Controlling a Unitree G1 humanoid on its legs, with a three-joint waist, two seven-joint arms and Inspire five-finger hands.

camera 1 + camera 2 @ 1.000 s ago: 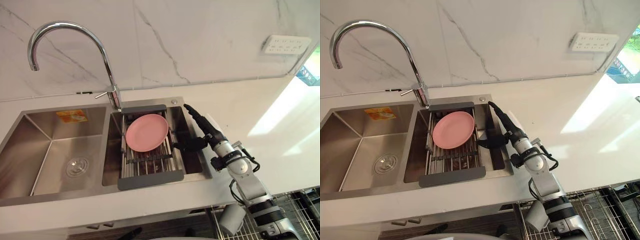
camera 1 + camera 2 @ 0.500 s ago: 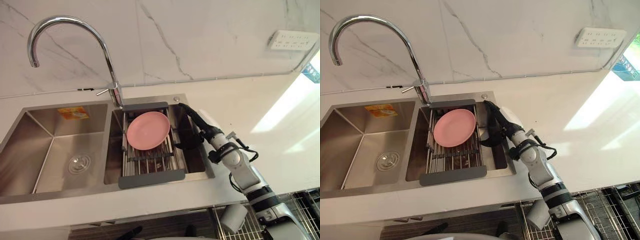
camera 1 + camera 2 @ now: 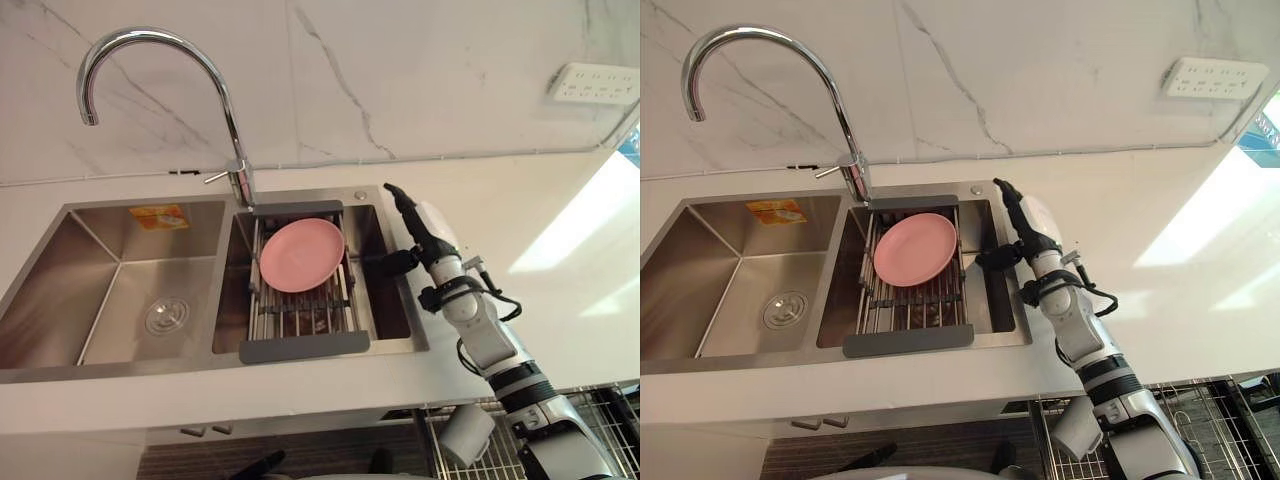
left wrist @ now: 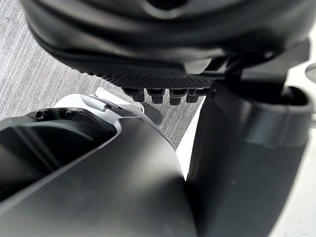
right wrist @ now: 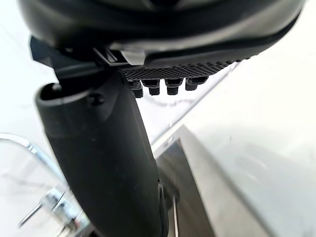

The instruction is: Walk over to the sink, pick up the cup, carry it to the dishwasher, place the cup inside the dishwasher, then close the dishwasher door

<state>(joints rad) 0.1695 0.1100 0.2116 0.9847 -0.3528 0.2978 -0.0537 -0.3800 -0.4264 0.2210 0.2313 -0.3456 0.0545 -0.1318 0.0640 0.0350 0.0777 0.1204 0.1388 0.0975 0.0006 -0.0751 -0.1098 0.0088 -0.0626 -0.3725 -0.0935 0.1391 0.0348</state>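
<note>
Left eye view, white counter (image 3: 560,290), steel sink (image 3: 120,290), right robot hand (image 3: 418,235) open-fingered over its rim

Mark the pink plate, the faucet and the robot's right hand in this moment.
pink plate (image 3: 302,254): left eye view, centre of its face.
faucet (image 3: 232,128): left eye view, on its upright pipe.
right hand (image 3: 418,232): left eye view, at the base of its straight fingers.

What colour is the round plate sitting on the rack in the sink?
Pink. The round plate shows best in the left eye view.
</note>
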